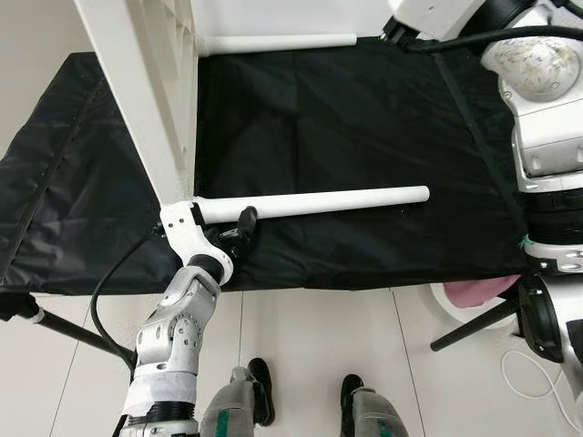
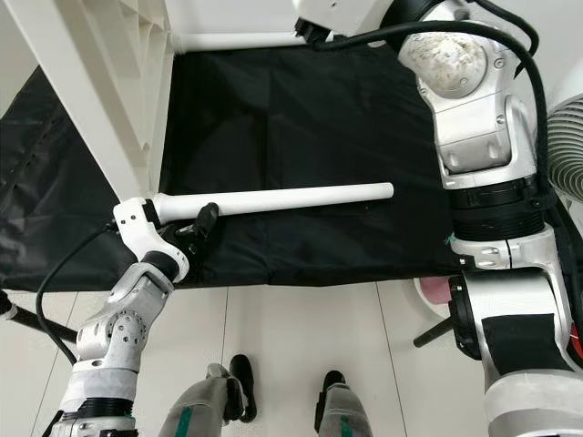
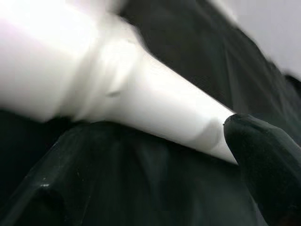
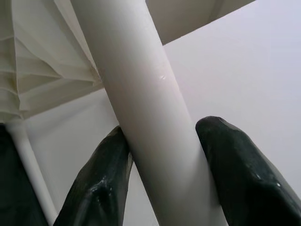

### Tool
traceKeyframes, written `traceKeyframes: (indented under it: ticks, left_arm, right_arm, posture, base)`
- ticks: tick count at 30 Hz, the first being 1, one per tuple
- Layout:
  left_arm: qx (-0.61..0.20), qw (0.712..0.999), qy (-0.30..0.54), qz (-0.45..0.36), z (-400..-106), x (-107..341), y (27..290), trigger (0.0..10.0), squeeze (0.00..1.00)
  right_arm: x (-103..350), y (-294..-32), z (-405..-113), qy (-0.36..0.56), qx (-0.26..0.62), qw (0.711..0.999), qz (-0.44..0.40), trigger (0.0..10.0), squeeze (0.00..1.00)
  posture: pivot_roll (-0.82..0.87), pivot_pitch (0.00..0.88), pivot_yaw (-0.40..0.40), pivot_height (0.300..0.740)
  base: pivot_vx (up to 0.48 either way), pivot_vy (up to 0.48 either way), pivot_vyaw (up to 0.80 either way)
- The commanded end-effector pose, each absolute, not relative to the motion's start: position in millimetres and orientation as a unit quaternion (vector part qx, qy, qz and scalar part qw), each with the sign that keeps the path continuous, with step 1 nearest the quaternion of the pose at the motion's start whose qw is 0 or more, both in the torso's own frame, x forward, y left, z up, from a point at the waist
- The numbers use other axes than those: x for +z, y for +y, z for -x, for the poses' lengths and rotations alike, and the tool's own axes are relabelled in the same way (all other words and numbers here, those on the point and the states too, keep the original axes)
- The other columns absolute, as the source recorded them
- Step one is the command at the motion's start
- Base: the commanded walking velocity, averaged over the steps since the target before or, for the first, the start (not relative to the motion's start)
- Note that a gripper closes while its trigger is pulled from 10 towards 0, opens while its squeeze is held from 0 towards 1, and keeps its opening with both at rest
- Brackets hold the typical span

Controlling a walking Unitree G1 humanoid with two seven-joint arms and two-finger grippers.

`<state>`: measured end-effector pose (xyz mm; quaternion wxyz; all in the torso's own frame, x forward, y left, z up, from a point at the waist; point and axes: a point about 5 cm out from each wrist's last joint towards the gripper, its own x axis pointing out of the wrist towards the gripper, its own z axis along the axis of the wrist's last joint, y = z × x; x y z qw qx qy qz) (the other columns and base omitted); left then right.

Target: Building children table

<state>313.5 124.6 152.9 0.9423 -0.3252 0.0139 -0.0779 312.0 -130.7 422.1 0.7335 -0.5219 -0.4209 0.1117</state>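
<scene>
White leg (image 1: pixel 319 202) beside open left tool (image 1: pixel 239 228)

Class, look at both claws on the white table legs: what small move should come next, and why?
Probably the left claw should twist the near leg further into the tabletop's corner, since its fingers sit open beside the leg's base there, while the right claw steadies the far leg.

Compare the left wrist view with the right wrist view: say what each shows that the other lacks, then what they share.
Left wrist view alone: a white table leg lying over black fabric, one left gripper fingertip touching it.
Right wrist view alone: the right gripper closed around another white leg, with the ribbed tabletop underside behind.
Shared: a white leg at black fingers.
</scene>
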Motion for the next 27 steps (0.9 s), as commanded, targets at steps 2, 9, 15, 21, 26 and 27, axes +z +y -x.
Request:
traceKeyframes:
  ticks: [2, 9, 15, 21, 26, 27]
  left_arm:
    - [0.085, 0.935, 0.062, 0.340, -313, 142, 146, 10.0, 0.00]
    - [0.057, 0.914, 0.056, 0.397, -338, 167, 119, 10.0, 0.00]
    - [0.001, 0.913, 0.076, 0.401, -350, 180, 87, 10.0, 0.00]
    - [-0.008, 0.909, 0.078, 0.409, -358, 191, 77, 10.0, 0.00]
    - [-0.004, 0.892, 0.070, 0.447, -362, 203, 73, 10.0, 0.00]
    - [-0.004, 0.892, 0.070, 0.447, -362, 203, 73, 10.0, 0.00]
  right_arm:
    - [449, -141, -298, -0.476, 0.072, 0.763, 0.432, 0.0, 0.00]
    - [454, -139, -294, -0.483, 0.071, 0.774, 0.403, 0.0, 0.00]
    - [458, -135, -293, -0.486, 0.073, 0.776, 0.394, 0.0, 0.00]
    - [463, -131, -290, -0.495, 0.076, 0.777, 0.383, 0.0, 0.00]
    - [468, -129, -287, -0.506, 0.082, 0.780, 0.358, 0.0, 0.00]
    - [468, -129, -287, -0.506, 0.082, 0.780, 0.358, 0.0, 0.00]
  posture:
    - [-0.10, 0.166, 0.137, 0.740]
    - [-0.09, 0.179, 0.135, 0.740]
    - [-0.11, 0.191, 0.139, 0.740]
    - [-0.11, 0.194, 0.138, 0.740]
    - [-0.11, 0.194, 0.138, 0.740]
    - [-0.11, 0.194, 0.138, 0.740]
  base:
    - [0.000, 0.000, 0.00]
    - [0.000, 0.000, 0.00]
    - [0.000, 0.000, 0.00]
    - [0.000, 0.000, 0.00]
    - [0.000, 0.000, 0.00]
    - [0.000, 0.000, 0.00]
